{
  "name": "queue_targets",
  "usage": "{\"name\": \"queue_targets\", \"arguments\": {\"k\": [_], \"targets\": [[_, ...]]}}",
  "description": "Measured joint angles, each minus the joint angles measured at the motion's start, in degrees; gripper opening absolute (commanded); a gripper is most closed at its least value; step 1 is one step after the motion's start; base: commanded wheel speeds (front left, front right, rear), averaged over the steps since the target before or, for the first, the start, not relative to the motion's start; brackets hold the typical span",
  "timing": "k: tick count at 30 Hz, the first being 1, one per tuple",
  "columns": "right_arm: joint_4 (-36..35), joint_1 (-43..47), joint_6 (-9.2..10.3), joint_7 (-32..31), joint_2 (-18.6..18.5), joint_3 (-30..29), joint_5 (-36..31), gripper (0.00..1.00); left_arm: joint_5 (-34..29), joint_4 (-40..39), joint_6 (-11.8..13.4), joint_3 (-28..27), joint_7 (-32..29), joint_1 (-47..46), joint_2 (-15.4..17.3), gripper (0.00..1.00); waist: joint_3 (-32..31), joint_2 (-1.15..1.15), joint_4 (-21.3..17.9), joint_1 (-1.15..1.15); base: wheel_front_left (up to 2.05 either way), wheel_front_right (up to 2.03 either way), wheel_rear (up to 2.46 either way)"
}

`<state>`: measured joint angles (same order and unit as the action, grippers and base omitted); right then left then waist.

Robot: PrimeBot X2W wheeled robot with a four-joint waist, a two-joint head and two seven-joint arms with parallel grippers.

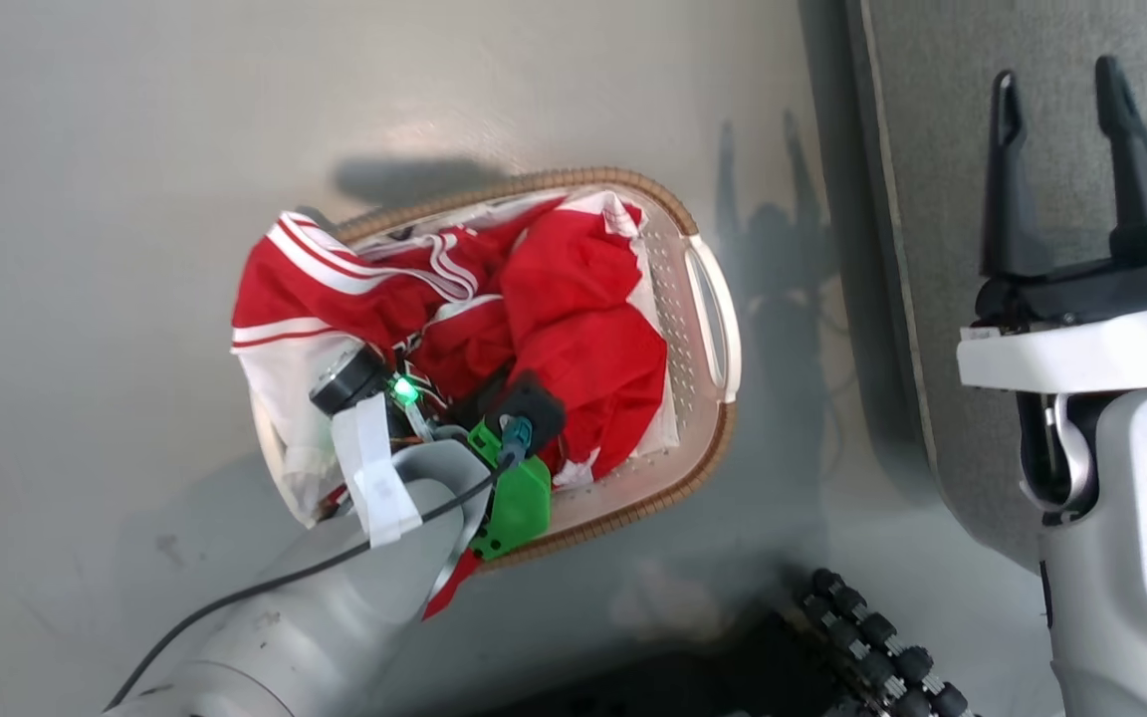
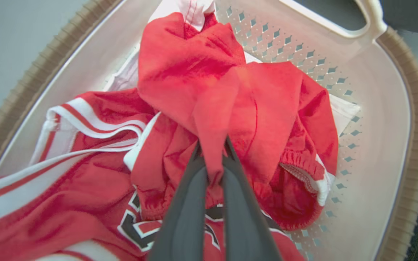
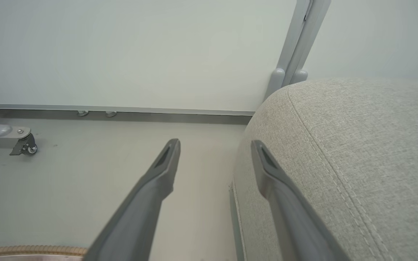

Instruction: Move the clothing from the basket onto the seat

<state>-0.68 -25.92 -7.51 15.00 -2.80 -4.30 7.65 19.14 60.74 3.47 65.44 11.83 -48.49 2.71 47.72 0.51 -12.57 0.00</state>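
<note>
Clothing (image 1: 573, 329) all in the basket (image 1: 678, 329), none on the seat (image 1: 932, 129) yet. Seat: grey cushion at the robot's right. Basket: on the floor (image 1: 135, 149). In it, jersey (image 2: 67, 174) lies low, striped part over the rim; plain red garment (image 2: 230, 83) on top, a fold pinched tight in the left end effector (image 2: 211, 143). Over the seat edge, right end effector (image 1: 1056, 75) spread wide, holding nothing. Step judged: grasp made. Next move calls for a lift clear of the rim, then a carry rightward to the seat.
</note>
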Motion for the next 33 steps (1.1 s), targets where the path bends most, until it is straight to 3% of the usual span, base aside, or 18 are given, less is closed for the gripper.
{"name": "queue_targets", "arguments": {"k": [13, 19, 33], "targets": [[4.04, 7.83, -0.01, 0.0, 0.05, 2.3, -5.39, 1.0, 3.03, -5.58, -0.38, -1.07, 3.12, 4.26, 0.38, 0.0, -14.41, 0.0, 4.22, 0.0, 0.0, 0.0, 0.0], [5.57, 12.08, -0.01, 0.0, 0.07, 3.07, -6.39, 1.0, 2.48, -13.71, 0.78, -4.11, 3.14, 4.42, 4.66, 0.0, -22.54, 0.0, 6.32, 0.0, 0.0, 0.0, 0.0], [6.8, 18.03, -0.01, 0.0, 0.04, 8.06, -6.76, 1.0, 2.45, -24.68, 0.09, -7.11, 0.21, 0.86, 14.04, 0.0, -38.43, 0.0, 9.45, -0.01, 0.0, 0.0, 0.0]]}}
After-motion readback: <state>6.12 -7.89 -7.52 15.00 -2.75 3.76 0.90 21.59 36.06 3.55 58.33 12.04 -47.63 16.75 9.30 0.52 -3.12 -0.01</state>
